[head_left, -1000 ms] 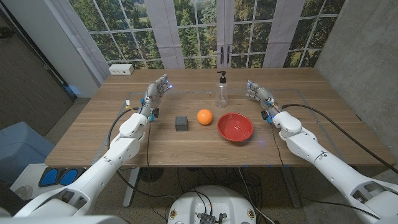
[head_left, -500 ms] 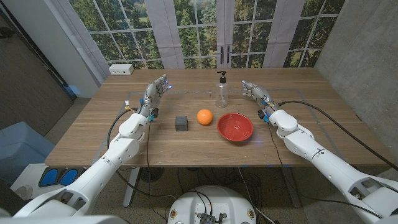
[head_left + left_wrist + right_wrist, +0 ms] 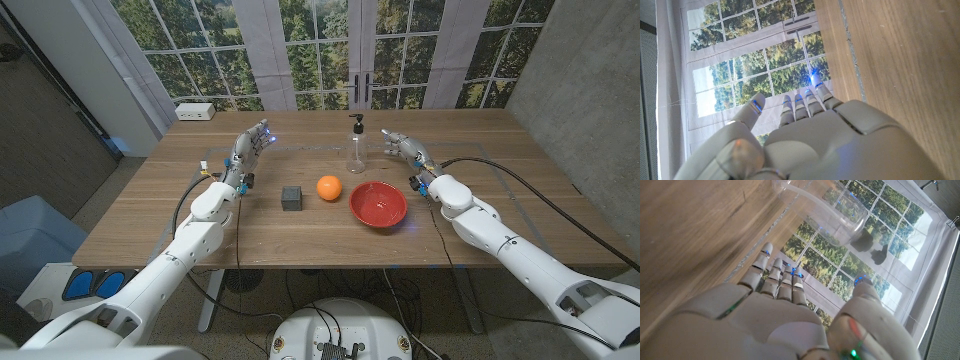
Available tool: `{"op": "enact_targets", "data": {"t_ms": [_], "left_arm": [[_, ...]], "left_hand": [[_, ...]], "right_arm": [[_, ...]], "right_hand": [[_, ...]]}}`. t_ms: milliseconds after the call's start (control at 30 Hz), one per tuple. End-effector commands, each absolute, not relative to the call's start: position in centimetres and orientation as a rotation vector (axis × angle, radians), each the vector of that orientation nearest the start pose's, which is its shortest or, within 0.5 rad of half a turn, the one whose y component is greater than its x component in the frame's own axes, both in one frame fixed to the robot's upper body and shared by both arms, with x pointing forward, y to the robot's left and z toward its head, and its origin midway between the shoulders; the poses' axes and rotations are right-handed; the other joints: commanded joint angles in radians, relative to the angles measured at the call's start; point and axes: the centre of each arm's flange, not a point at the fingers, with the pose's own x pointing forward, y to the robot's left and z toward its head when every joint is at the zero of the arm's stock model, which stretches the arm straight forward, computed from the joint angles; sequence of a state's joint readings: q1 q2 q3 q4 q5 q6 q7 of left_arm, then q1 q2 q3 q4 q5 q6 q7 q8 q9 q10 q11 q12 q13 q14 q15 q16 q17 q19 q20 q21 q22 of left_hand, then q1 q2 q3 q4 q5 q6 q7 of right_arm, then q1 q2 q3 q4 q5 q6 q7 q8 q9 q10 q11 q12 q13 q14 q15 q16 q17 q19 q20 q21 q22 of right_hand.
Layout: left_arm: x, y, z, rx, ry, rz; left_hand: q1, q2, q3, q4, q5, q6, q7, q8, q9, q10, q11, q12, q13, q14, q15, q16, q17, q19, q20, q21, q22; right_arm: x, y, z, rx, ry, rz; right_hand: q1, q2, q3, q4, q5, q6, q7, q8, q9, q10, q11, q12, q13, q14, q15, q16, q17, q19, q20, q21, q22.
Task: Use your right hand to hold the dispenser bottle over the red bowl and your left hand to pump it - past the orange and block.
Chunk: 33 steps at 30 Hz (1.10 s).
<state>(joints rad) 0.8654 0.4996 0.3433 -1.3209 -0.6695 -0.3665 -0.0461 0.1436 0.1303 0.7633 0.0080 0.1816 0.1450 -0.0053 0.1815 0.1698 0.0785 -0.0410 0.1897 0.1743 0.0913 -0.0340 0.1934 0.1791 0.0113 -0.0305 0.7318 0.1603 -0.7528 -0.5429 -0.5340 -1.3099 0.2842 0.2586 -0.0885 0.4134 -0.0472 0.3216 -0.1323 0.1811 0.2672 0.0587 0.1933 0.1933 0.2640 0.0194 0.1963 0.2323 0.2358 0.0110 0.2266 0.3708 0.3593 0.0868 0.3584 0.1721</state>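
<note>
Bottle: clear dispenser with a black pump head, upright on the table, toward the far side, just behind the gap between orange and bowl. Its clear body also shows in the right wrist view, close ahead of the fingertips — no contact visible.
Right hand: raised just right of the bottle, near it but apart. Fingers extended and side by side, thumb spread away from them; nothing held.
Left hand: raised over the left part of the table, well apart from the bottle. Fingers straight and close together, thumb out to the side; nothing in it. Left wrist view shows the same pose, bare wood beside it.
Bowl: red, on the table nearer the front than the bottle, just below the right hand in the head view. It is empty.
Orange: sits just left of the bowl, not touching it.
Block: small dark cube, left of the orange with a small gap between them.
Row: block, orange, bowl lie in a line from left to right — bottle stands behind it.
White box: at the far left corner of the table, near the window.
</note>
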Motion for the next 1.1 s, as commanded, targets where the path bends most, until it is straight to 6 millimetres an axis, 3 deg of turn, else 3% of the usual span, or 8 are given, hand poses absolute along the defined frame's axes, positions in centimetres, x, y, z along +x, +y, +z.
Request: {"op": "enact_targets", "data": {"t_ms": [33, 200, 367, 667, 733, 800, 867, 1100], "left_arm": [[63.7, 29.4, -2.2, -0.089, -0.676, -0.213], [63.5, 29.4, -2.3, -0.083, -0.672, -0.21], [63.4, 29.3, -2.3, -0.085, -0.673, -0.214], [63.2, 29.4, -2.3, -0.078, -0.673, -0.214], [63.2, 29.4, -2.3, -0.085, -0.674, -0.213], [63.2, 29.4, -2.3, -0.082, -0.673, -0.212], [63.2, 29.4, -2.3, -0.083, -0.671, -0.212], [63.6, 29.5, -2.2, -0.085, -0.668, -0.214]], "left_hand": [[-0.009, 0.042, 0.01, 0.002, 0.005, 0.008, 0.002, 0.004, 0.005, 0.012, 0.002, 0.008, 0.004, 0.01, -0.018, 0.008, 0.003, 0.009, -0.001, -0.004, 0.005], [-0.01, 0.042, 0.011, 0.003, 0.005, 0.008, 0.002, 0.003, 0.005, 0.012, 0.001, 0.007, 0.004, 0.01, -0.017, 0.008, 0.002, 0.01, 0.0, -0.007, 0.005], [-0.012, 0.042, 0.012, 0.004, 0.005, 0.008, 0.002, 0.003, 0.005, 0.013, 0.0, 0.007, 0.004, 0.011, -0.018, 0.007, 0.003, 0.012, -0.001, -0.009, 0.005], [-0.014, 0.042, 0.013, 0.005, 0.005, 0.009, 0.003, 0.003, 0.005, 0.014, 0.001, 0.007, 0.004, 0.013, -0.018, 0.007, 0.003, 0.014, 0.0, -0.014, 0.005], [-0.014, 0.042, 0.014, 0.006, 0.005, 0.009, 0.003, 0.003, 0.005, 0.014, -0.002, 0.007, 0.004, 0.013, -0.017, 0.007, 0.003, 0.014, 0.001, -0.015, 0.005], [-0.015, 0.042, 0.014, 0.006, 0.005, 0.009, 0.003, 0.003, 0.005, 0.015, -0.002, 0.007, 0.004, 0.014, -0.017, 0.007, 0.003, 0.015, 0.001, -0.016, 0.005], [-0.015, 0.042, 0.015, 0.007, 0.006, 0.009, 0.003, 0.003, 0.005, 0.016, -0.001, 0.007, 0.004, 0.014, -0.017, 0.007, 0.003, 0.016, 0.001, -0.017, 0.005], [-0.017, 0.042, 0.016, 0.008, 0.006, 0.011, 0.004, 0.003, 0.005, 0.015, 0.001, 0.006, 0.004, 0.015, -0.018, 0.006, 0.002, 0.018, 0.003, -0.021, 0.005]], "right_arm": [[65.6, -22.2, -1.6, -0.427, -0.643, 0.216], [65.6, -21.8, -1.5, -0.455, -0.639, 0.22], [65.6, -21.6, -1.5, -0.469, -0.652, 0.221], [65.9, -20.7, -1.2, -0.512, -0.66, 0.24], [65.8, -20.5, -1.2, -0.522, -0.666, 0.224], [66.0, -20.4, -1.0, -0.533, -0.666, 0.229], [66.1, -20.3, -0.9, -0.529, -0.664, 0.243], [66.4, -19.4, -0.4, -0.575, -0.675, 0.261]], "right_hand": [[0.015, 0.009, 0.001, -0.009, 0.007, -0.01, 0.001, 0.003, 0.002, -0.003, -0.002, 0.004, 0.0, -0.002, 0.005, 0.0, 0.001, 0.011, -0.008, -0.001, 0.003], [0.022, 0.01, 0.002, -0.013, 0.008, -0.015, 0.007, 0.002, 0.002, -0.004, 0.001, 0.005, 0.0, -0.002, 0.005, 0.0, -0.002, 0.024, -0.03, -0.002, 0.002], [0.026, 0.009, 0.002, -0.016, 0.008, -0.019, 0.008, 0.002, 0.002, -0.006, 0.002, 0.005, -0.001, -0.004, 0.005, -0.001, -0.005, 0.028, -0.017, -0.005, 0.001], [0.035, 0.0, 0.0, -0.023, 0.01, -0.042, 0.006, -0.003, 0.002, -0.021, -0.003, 0.001, -0.002, -0.018, -0.004, -0.007, -0.011, 0.016, -0.049, -0.021, 0.001], [0.042, -0.008, -0.002, -0.027, 0.012, -0.053, 0.003, -0.004, 0.002, -0.031, -0.005, -0.001, -0.002, -0.027, -0.003, -0.011, -0.014, 0.007, -0.033, -0.029, 0.001], [0.05, -0.018, -0.005, -0.03, 0.016, -0.064, -0.004, -0.003, 0.003, -0.043, -0.01, -0.003, -0.002, -0.043, -0.003, -0.016, -0.02, 0.001, 0.014, -0.04, 0.002], [0.051, -0.019, -0.005, -0.03, 0.017, -0.066, -0.004, -0.003, 0.003, -0.045, -0.01, -0.003, -0.002, -0.045, -0.002, -0.017, -0.021, 0.001, 0.018, -0.041, 0.002], [0.061, -0.028, -0.007, -0.032, 0.022, -0.071, 0.002, 0.0, 0.004, -0.053, -0.012, -0.002, -0.002, -0.05, 0.002, -0.018, -0.026, 0.0, -0.019, -0.05, 0.002]]}}
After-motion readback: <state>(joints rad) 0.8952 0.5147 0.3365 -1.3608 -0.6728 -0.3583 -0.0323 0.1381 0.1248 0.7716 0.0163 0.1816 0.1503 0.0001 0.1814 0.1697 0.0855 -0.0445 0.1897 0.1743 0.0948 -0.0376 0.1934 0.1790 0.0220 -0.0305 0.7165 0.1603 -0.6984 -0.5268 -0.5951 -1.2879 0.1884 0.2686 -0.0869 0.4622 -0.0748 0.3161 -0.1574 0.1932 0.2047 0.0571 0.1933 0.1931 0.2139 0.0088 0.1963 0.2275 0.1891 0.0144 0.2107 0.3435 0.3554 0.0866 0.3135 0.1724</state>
